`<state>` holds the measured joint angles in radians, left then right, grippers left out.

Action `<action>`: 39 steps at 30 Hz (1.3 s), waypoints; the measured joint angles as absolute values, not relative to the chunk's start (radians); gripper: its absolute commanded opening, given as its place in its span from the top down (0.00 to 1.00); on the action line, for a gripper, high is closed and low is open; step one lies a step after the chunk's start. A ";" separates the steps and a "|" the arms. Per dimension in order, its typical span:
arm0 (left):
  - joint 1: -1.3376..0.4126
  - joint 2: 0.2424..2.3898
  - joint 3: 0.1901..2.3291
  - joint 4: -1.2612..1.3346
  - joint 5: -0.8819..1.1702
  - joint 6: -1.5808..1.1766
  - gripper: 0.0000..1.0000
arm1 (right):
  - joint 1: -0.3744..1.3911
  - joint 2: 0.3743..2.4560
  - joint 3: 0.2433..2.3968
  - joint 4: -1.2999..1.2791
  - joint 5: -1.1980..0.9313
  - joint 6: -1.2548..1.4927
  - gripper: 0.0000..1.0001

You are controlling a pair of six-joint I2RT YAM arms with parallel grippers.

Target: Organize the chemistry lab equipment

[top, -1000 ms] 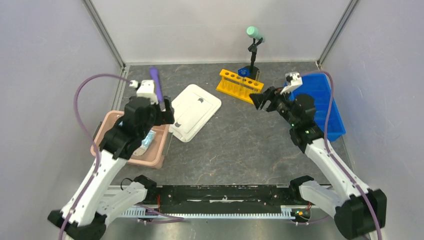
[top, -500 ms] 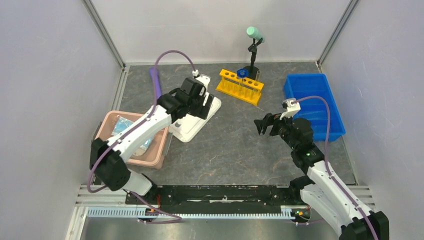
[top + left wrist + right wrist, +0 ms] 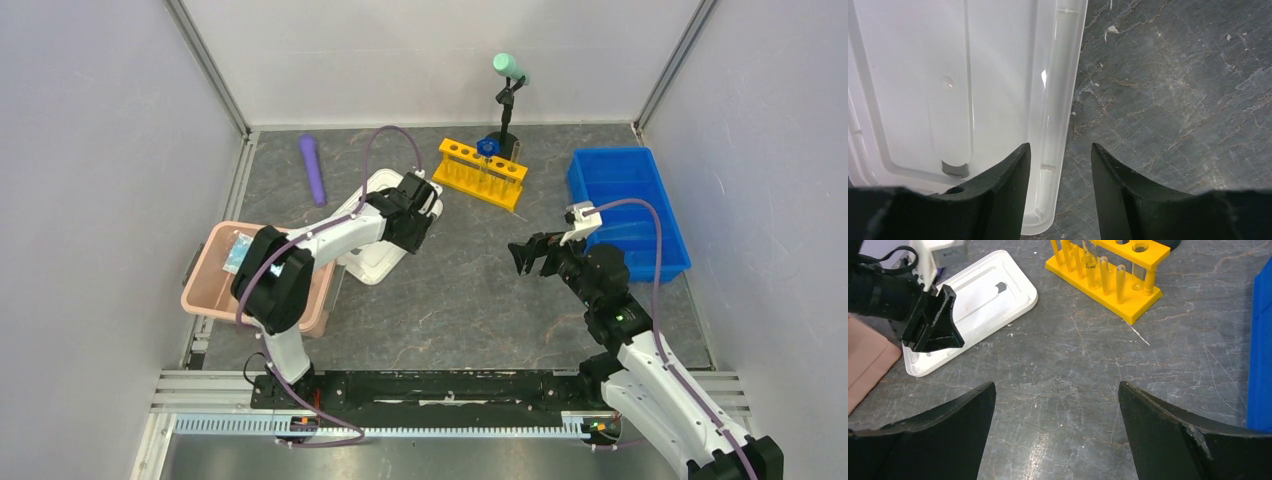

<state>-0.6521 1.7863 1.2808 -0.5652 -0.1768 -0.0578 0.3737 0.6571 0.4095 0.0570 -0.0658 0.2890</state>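
Note:
A white lid (image 3: 372,255) lies flat beside the pink bin (image 3: 205,290), which holds a pale blue face mask (image 3: 238,252). My left gripper (image 3: 420,215) hangs low over the lid's right edge. In the left wrist view the lid's rim (image 3: 1053,100) runs between the fingers of my left gripper (image 3: 1060,146), which is open, with one finger over the lid and the other over the table. The yellow rack (image 3: 480,172) holds clear tubes and a blue-capped tube (image 3: 487,147). My right gripper (image 3: 535,255) hovers wide open and empty over bare table (image 3: 1056,385).
A blue bin (image 3: 630,210) sits at the right. A purple cylinder (image 3: 313,168) lies at the back left. A black stand with a mint-green top (image 3: 508,66) rises behind the rack. A thin clear sliver (image 3: 1138,335) lies by the rack's near corner.
My left arm swung from the pink bin across to the lid's right edge, its jaws narrowing. My right arm pulled back from the rack toward the middle and opened wider.

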 measured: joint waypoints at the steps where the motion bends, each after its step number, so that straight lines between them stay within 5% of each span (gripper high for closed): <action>1: -0.652 1.797 1.280 -0.563 -0.177 -0.057 0.50 | 0.376 0.655 0.409 0.057 -0.066 0.288 0.02; 18: -0.652 1.907 1.276 -0.520 -0.171 -0.044 0.69 | 0.392 0.642 0.394 0.043 -0.047 0.271 0.02; 32: -0.672 1.919 1.276 -0.530 -0.172 -0.044 0.97 | 0.398 0.637 0.394 0.043 -0.047 0.272 0.02; 39: -0.709 1.899 1.263 -0.551 -0.142 -0.046 0.98 | 0.398 0.647 0.392 0.051 -0.050 0.275 0.02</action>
